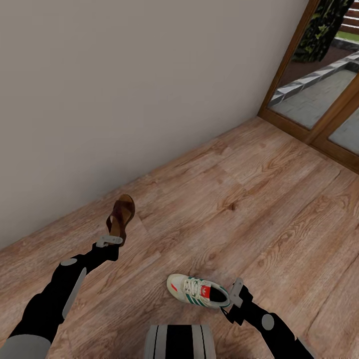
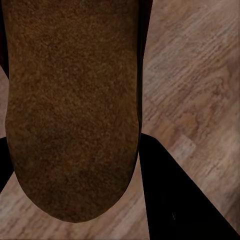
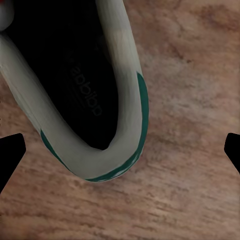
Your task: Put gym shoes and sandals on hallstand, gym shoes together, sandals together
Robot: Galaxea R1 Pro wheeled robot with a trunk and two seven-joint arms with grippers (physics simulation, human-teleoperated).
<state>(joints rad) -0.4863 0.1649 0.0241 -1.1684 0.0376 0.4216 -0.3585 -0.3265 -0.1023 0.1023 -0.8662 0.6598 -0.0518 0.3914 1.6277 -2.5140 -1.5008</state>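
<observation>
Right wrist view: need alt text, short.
Close-up of the heel end of a white gym shoe with teal-green trim and a dark inside, lying on the wood-grain plank floor. The right gripper is open, one dark fingertip at each side edge of the picture, wide of the heel.

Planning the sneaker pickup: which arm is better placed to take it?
Right, probably. The right gripper sits at the gym shoe heel, fingers spread either side, open. The left gripper is over at the sandal.
</observation>
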